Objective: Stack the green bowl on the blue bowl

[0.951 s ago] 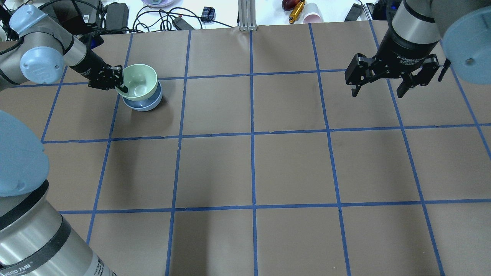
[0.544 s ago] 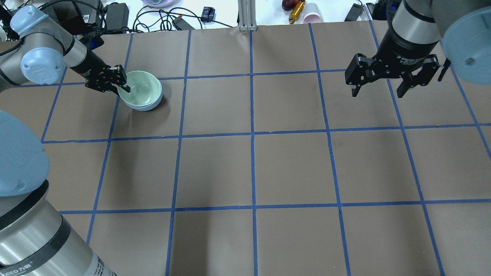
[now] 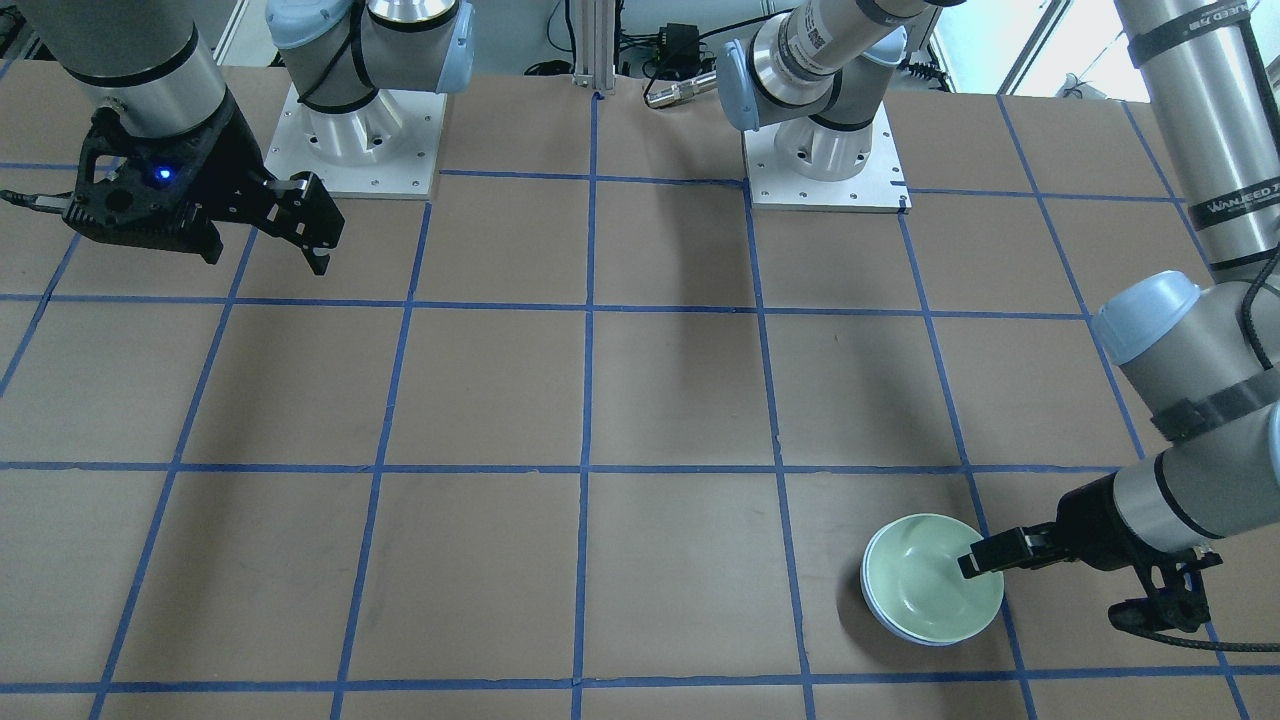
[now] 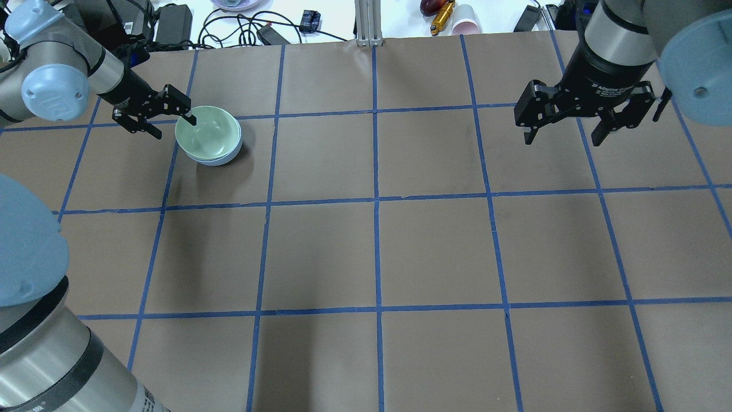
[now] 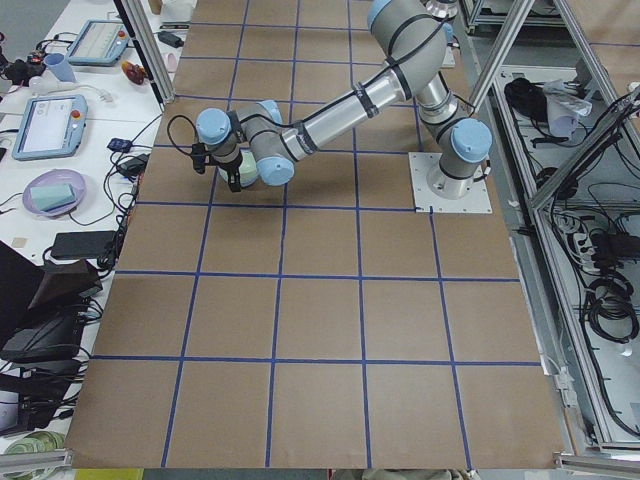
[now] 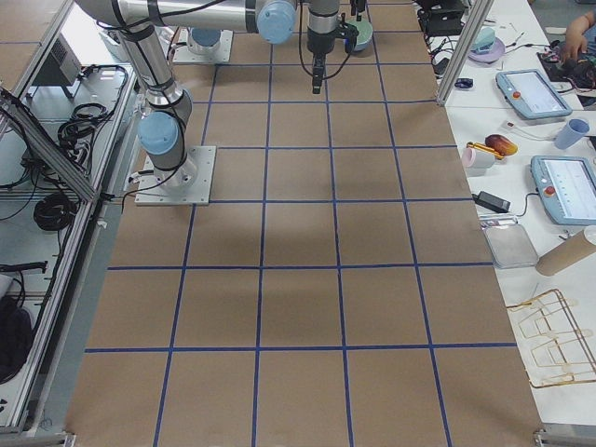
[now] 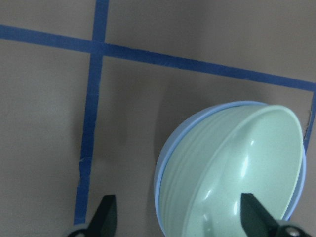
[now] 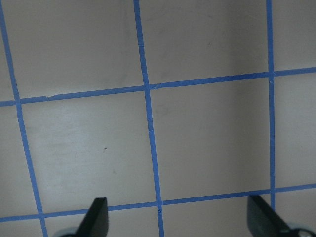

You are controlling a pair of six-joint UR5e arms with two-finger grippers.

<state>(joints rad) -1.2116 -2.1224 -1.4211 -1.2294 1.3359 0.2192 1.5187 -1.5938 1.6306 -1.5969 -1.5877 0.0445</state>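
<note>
The green bowl sits nested inside the blue bowl at the far left of the table; only the blue bowl's rim and lower wall show. My left gripper is open over the stack's left rim, one finger over the green bowl, the other outside, holding nothing. The front-facing view shows the green bowl, the blue bowl's rim and the left gripper. In the left wrist view the green bowl lies in the blue bowl. My right gripper hangs open and empty at the far right.
Brown paper with blue tape lines covers the table. Beyond the far edge are cables, a metal post and a pink cup. The arm bases stand on the robot's side.
The green bowl, held tilted above the blue bowl one second ago, came down into it. My left gripper has let go, opened and drawn back a little to the left. The right arm has not moved.
</note>
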